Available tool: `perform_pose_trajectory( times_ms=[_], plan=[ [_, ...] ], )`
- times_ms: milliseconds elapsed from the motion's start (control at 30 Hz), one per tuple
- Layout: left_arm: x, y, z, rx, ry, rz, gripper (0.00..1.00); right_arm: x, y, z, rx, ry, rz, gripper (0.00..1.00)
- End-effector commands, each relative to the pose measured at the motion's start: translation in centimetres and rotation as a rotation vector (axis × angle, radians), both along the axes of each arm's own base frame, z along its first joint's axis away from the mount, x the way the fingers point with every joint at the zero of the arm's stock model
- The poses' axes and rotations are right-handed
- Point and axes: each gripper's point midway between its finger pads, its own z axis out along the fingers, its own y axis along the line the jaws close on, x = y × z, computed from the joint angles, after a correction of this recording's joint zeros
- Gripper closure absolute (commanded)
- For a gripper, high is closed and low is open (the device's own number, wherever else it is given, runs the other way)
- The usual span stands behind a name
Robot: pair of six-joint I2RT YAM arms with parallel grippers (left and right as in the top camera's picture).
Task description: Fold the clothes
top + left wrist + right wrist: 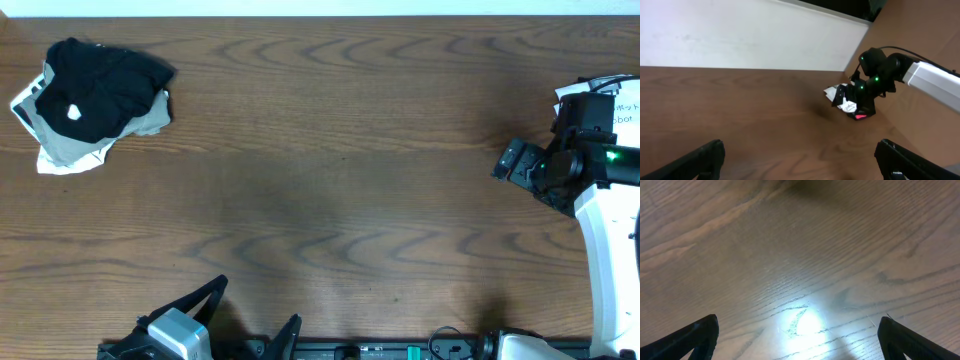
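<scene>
Three garments, the clothes (95, 105), lie in one loose heap at the far left corner of the table (330, 200), with the black shirt (105, 80) and its small white mark on top. More to the right, at the near edge and well apart from the heap, the left gripper (258, 305) holds its jaws spread wide with nothing between them. At the right side the right gripper (512, 162) hangs over the wood near a white paper (628, 108), also wide open and empty
</scene>
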Motion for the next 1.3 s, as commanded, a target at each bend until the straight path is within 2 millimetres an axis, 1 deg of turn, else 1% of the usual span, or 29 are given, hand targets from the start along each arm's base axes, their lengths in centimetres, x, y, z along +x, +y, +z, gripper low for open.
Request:
perform_pose_trajectory(
  times_ms=[0,100,367,433,533,600,733,800,933,1067,1167,1267],
  plan=[
    [0.3,0.3,-0.1,0.01,0.005,0.007,0.02,0.0,-0.3,-0.1,-0.007,0.004,0.001,0.01],
    [0.4,0.7,-0.4,0.019,0.018,0.028,0.02,0.0,-0.3,-0.1,-0.007,0.004,0.001,0.01],
    [-0.8,0.4,-0.7,0.019,0.03,-0.047,0.02,0.0,-0.4,-0.1,-0.007,0.004,0.001,0.01],
    [-0.8,1.1,-1.2,0.003,0.076,-0.018,0.02,0.0,-0.3,-0.1,-0.007,0.004,0.001,0.01],
    [-0.3,2.9,-2.0,-0.037,0.158,0.073,0.02,0.0,-0.4,-0.1,-0.007,0.004,0.001,0.01],
    [-0.1,3.6,-1.4,-0.05,0.136,0.081,0.02,0.0,-0.4,-0.1,-0.007,0.004,0.001,0.01],
    [0.6,4.1,2.1,-0.064,-0.046,0.026,0.02,0.0,-0.3,-0.1,-0.007,0.004,0.001,0.01],
    [1.5,5.1,3.1,-0.095,-0.093,0.066,0.02,0.0,-0.3,-0.1,-0.007,0.004,0.001,0.01],
    [4.0,7.4,3.3,-0.156,-0.118,0.177,0.02,0.0,-0.3,-0.1,-0.007,0.004,0.001,0.01],
    [6.5,8.0,3.1,-0.168,-0.19,0.186,0.02,0.0,-0.3,-0.1,-0.007,0.004,0.001,0.01],
    [8.2,8.3,1.9,-0.18,-0.232,0.207,0.02,0.0,-0.3,-0.1,-0.007,0.004,0.001,0.01],
    [9.9,8.9,-0.6,-0.189,-0.259,0.251,0.02,0.0,-0.3,-0.1,-0.007,0.004,0.001,0.01]
  ],
)
